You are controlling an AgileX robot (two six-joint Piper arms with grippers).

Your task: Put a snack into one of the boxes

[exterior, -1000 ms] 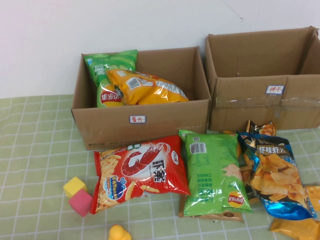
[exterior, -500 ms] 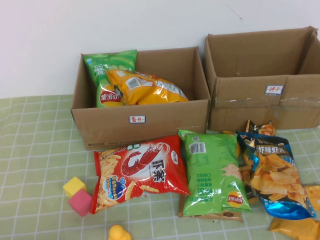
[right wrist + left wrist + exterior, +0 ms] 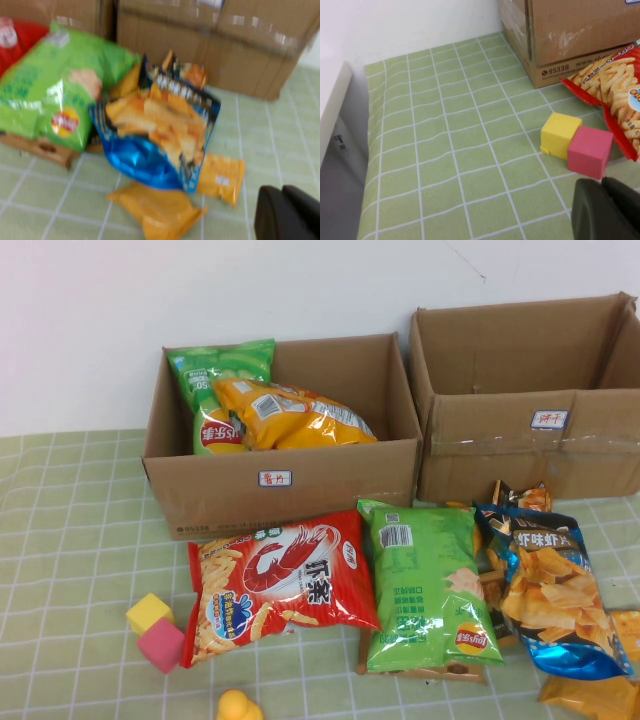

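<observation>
Neither arm reaches into the raised view over the table. The left gripper (image 3: 607,210) shows only as a dark tip in its own wrist view, hanging low over the table's near left part. The right gripper (image 3: 287,214) is likewise just a dark tip, low over the near right part. Both grippers' fingers are shut.

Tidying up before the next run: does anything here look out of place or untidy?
The yellow chip bag lies tilted in the labelled box beside a green bag. Other bags lie heaped before the taped box. Left gripper and right gripper hang low, empty.
</observation>
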